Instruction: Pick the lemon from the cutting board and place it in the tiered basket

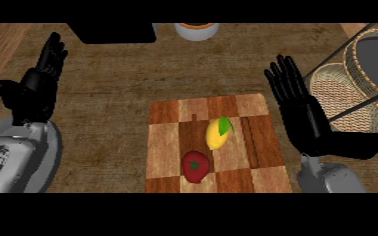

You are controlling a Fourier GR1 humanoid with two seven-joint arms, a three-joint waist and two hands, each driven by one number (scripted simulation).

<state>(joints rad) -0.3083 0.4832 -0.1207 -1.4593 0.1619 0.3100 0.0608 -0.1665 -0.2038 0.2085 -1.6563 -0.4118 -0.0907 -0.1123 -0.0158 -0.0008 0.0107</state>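
A yellow lemon (216,134) with a green leaf lies near the middle of the wooden cutting board (169,112). The wicker tiered basket (345,91) stands at the right edge of the view. Just right of the board my right hand (301,110) is open, fingers straight and pointing up, a short way from the lemon and not touching it. My left hand (38,87) rests open at the left edge, far from the board.
A red tomato (195,166) lies on the board just below the lemon. A white cup with an orange top (196,30) and a black object (114,32) stand at the counter's far edge.
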